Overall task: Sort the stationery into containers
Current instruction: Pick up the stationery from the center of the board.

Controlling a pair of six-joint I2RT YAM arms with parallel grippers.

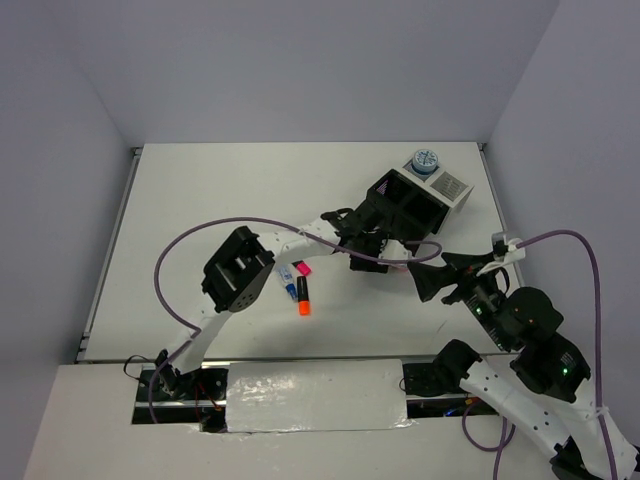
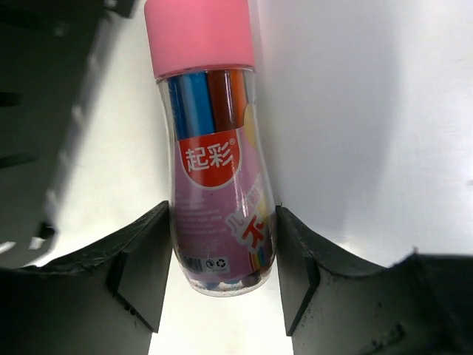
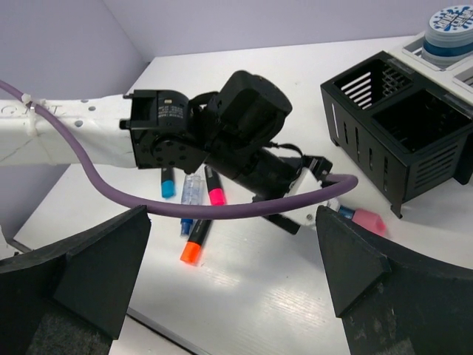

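Observation:
My left gripper (image 2: 222,285) is shut on the lower end of the pink capsule-shaped pen pack (image 2: 218,185), which lies on the table beside the black organiser box (image 1: 405,205). The pack's pink cap (image 3: 367,220) also shows in the right wrist view. My right gripper (image 3: 233,218) is wide open and empty, above the table near the left gripper (image 1: 375,245). Highlighters with blue (image 3: 168,183), pink (image 3: 215,188) and orange (image 3: 194,244) caps and a white-blue marker (image 3: 191,196) lie loose on the table. A blue-white roll (image 1: 425,162) sits in the white mesh box (image 1: 452,188).
The left arm's purple cable (image 3: 244,209) sags across the space in front of my right gripper. The black box (image 3: 399,126) stands against the white one at the back right. The table's right edge is close behind the boxes.

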